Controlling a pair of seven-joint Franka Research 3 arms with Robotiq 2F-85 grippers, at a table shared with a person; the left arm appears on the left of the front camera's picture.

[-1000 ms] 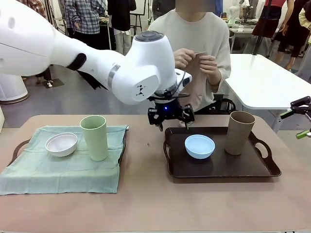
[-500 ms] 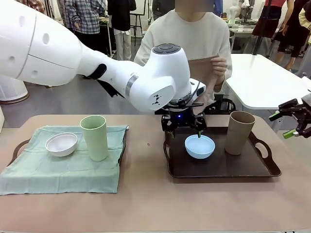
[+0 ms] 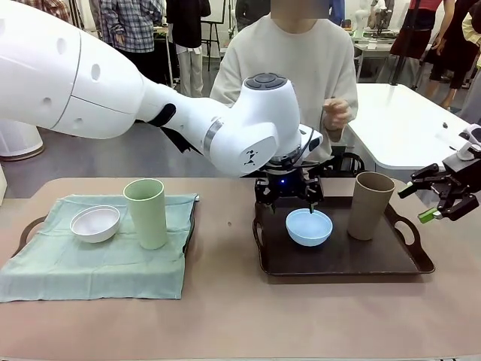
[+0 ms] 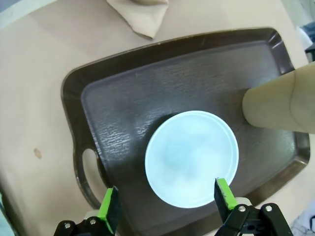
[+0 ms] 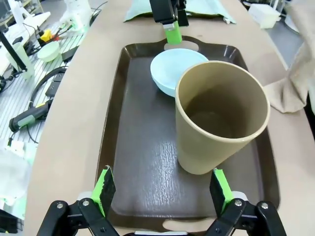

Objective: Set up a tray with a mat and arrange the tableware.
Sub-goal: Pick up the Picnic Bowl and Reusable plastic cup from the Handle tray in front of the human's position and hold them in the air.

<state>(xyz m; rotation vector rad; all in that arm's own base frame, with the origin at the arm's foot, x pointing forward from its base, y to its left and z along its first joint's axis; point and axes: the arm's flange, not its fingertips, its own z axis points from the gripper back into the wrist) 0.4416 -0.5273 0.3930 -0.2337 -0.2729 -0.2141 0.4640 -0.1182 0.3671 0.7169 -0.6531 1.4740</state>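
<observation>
A dark brown tray (image 3: 391, 259) at the right carries a light blue bowl (image 3: 309, 226) and a tan-brown cup (image 3: 370, 204). My left gripper (image 3: 289, 201) hangs open just above the bowl; in the left wrist view its right green pad is over the bowl's near right rim, its left one over the tray left of the bowl. My right gripper (image 3: 441, 201) is open beside the tray's right end, apart from the cup. In the right wrist view the cup stands ahead of its pads (image 5: 220, 189), toward the right one. At the left, a green mat (image 3: 98, 259) covers another tray and bears a white bowl (image 3: 95, 222) and a pale green cup (image 3: 146, 213).
A person sits at the far side with one hand (image 3: 338, 113) raised. A tan cloth (image 4: 138, 14) hangs from the person's hold down to the table just beyond the brown tray (image 4: 123, 113). Bare tabletop (image 3: 225, 316) runs between the trays and along the front edge.
My left arm swung right from the tray's back left corner to over the blue bowl. My right gripper came in from the right edge. The person still holds the tan cloth.
</observation>
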